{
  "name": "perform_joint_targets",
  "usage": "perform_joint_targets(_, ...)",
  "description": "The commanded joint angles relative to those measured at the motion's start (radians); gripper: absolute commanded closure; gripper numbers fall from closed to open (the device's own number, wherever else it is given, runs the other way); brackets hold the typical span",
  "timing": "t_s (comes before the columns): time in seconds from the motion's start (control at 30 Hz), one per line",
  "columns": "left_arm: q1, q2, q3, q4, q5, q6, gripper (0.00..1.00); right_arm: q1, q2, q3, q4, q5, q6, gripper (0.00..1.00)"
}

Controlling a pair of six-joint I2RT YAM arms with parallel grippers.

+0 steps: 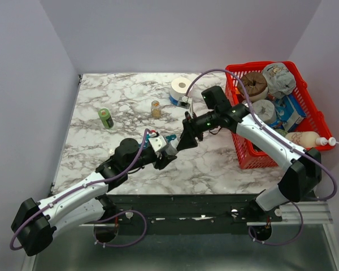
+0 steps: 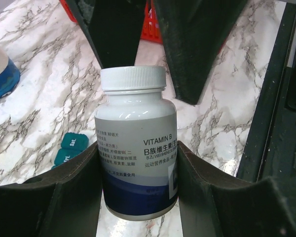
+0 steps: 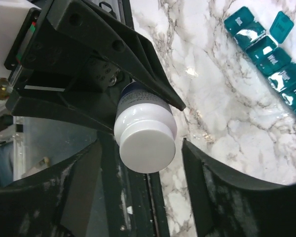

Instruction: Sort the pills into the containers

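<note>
left gripper (image 2: 137, 163): my fingers clamp the vitamin bottle (image 2: 138, 123).
right gripper (image 3: 140, 148): my fingers stand spread either side of its white cap (image 2: 133, 78), seemingly clear.
pill organizer (image 3: 269, 54): flat on the marble table (image 3: 212, 98) nearby.

My left claw (image 2: 138, 150) and right claw (image 3: 140, 145) crowd each other around the white-capped bottle (image 2: 135, 123). The red basket (image 1: 246, 157) walls off my right, and a green can stands on the surface (image 1: 90, 141) to my left.
</note>
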Motion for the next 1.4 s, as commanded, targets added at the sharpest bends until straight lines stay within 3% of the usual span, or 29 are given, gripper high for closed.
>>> perform_joint_targets(0.0, -0.006, 0.000, 0.012, 0.052, -0.020, -0.007, 1.00, 0.000, 0.017, 0.010, 0.021, -0.087, 0.036, 0.42)
perform_joint_targets(0.03, -0.006, -0.001, 0.011, 0.052, -0.020, -0.008, 1.00, 0.000, 0.018, 0.011, 0.019, -0.101, 0.030, 0.47)
perform_joint_targets(0.1, -0.006, -0.004, 0.009, 0.052, -0.013, -0.007, 1.00, 0.000, 0.023, 0.019, 0.004, -0.151, 0.011, 0.67)
perform_joint_targets(0.2, -0.006, -0.015, 0.008, 0.032, 0.024, 0.004, 1.00, 0.000, 0.027, 0.049, -0.065, -0.240, -0.105, 0.80)
perform_joint_targets(0.3, -0.006, -0.040, -0.003, 0.020, 0.103, 0.033, 1.00, 0.003, 0.024, 0.121, -0.189, -0.317, -0.446, 0.82)
perform_joint_targets(0.33, -0.006, -0.047, -0.012, 0.022, 0.125, 0.041, 1.00, 0.007, 0.020, 0.137, -0.299, -0.322, -0.690, 0.82)
perform_joint_targets(0.37, -0.006, -0.061, -0.017, 0.029, 0.150, 0.051, 1.00, 0.017, 0.011, 0.136, -0.329, -0.307, -0.804, 0.81)
perform_joint_targets(0.43, -0.006, -0.075, -0.027, 0.035, 0.185, 0.058, 1.00, 0.028, -0.046, 0.088, -0.309, -0.282, -1.063, 0.80)
perform_joint_targets(0.5, -0.006, -0.084, -0.024, 0.016, 0.196, 0.065, 1.00, 0.046, -0.071, 0.043, -0.272, -0.221, -1.153, 0.78)
perform_joint_targets(0.6, -0.006, -0.078, -0.014, -0.009, 0.202, 0.070, 1.00, 0.053, -0.029, 0.089, -0.274, -0.173, -1.084, 0.70)
perform_joint_targets(0.67, -0.006, -0.067, -0.014, -0.009, 0.190, 0.067, 1.00, 0.053, -0.051, 0.076, -0.232, -0.173, -0.998, 0.47)
perform_joint_targets(0.7, -0.006, -0.064, -0.014, -0.009, 0.182, 0.064, 1.00, 0.053, -0.054, 0.074, -0.220, -0.178, -0.951, 0.23)
perform_joint_targets(0.8, -0.006, -0.055, -0.011, -0.005, 0.142, 0.058, 1.00, 0.051, -0.060, 0.089, -0.200, -0.141, -0.756, 0.08)
perform_joint_targets(0.93, -0.008, -0.063, -0.015, 0.014, 0.101, 0.058, 1.00, 0.033, -0.055, 0.111, -0.150, -0.057, -0.426, 0.05)
perform_joint_targets(1.17, -0.018, -0.054, -0.009, 0.037, 0.029, 0.039, 1.00, 0.023, -0.049, 0.053, -0.031, 0.003, -0.011, 0.05)
perform_joint_targets(1.37, -0.034, -0.044, -0.011, 0.051, -0.017, 0.025, 1.00, 0.025, -0.042, 0.039, -0.028, 0.031, 0.053, 0.09)
